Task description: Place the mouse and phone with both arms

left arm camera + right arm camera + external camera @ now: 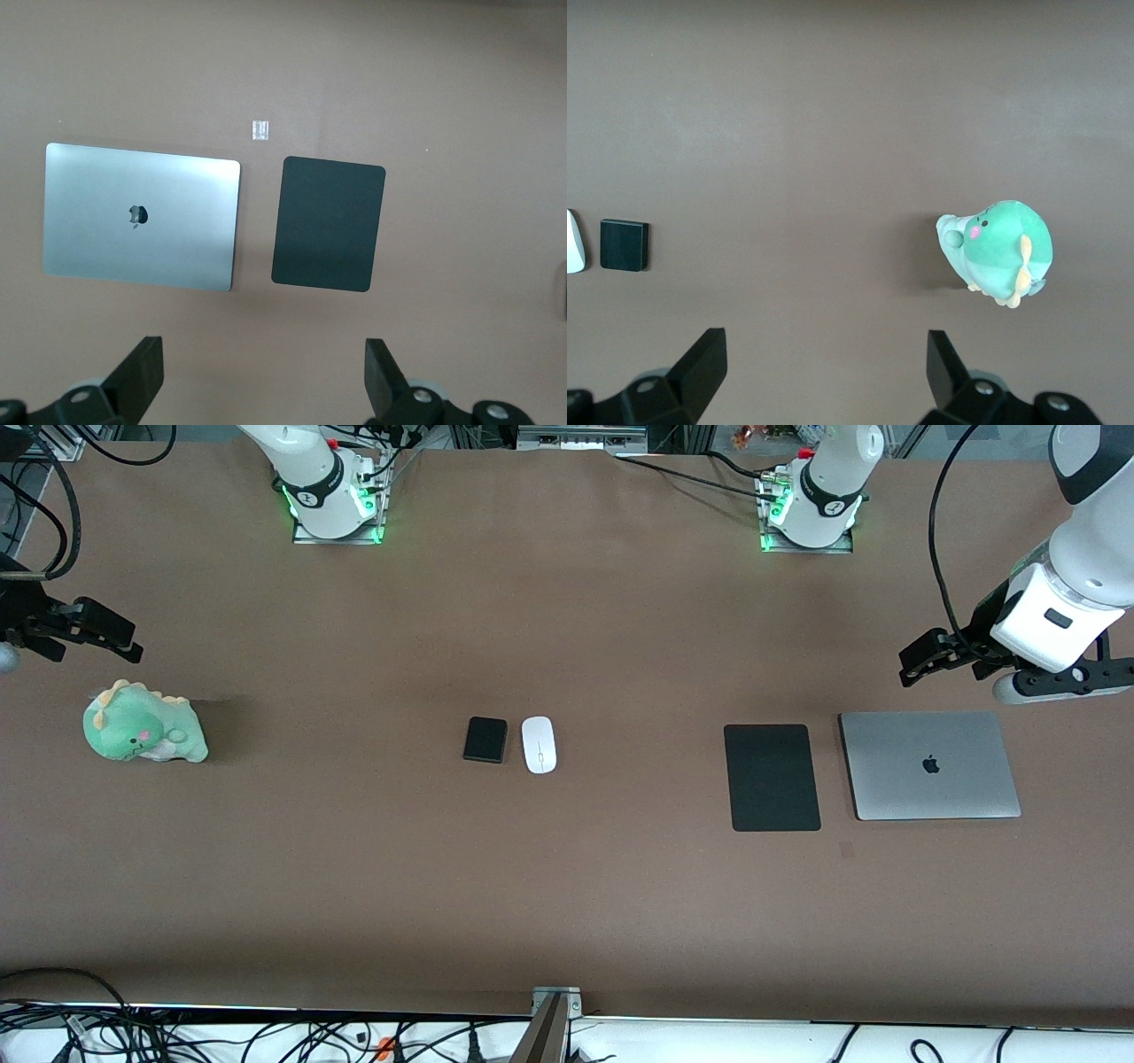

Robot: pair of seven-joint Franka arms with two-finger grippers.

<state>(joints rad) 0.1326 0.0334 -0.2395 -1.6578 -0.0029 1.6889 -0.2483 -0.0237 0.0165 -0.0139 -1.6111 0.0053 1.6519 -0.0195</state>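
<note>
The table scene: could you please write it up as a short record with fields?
mouse: white mouse flat on the table, mid-table, untouched
phone: black phone beside the mouse, toward the right arm's end
mat: black mat beside the closed laptop, toward the left arm's end
toy: green plush dinosaur toward the right arm's end
left hand: left hand open, empty, in the air above the table near the laptop
right hand: right hand open, empty, in the air near the dinosaur

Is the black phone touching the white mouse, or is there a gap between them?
Apart. The front view shows a narrow strip of brown table between the phone and the mouse, which lie side by side.
</note>
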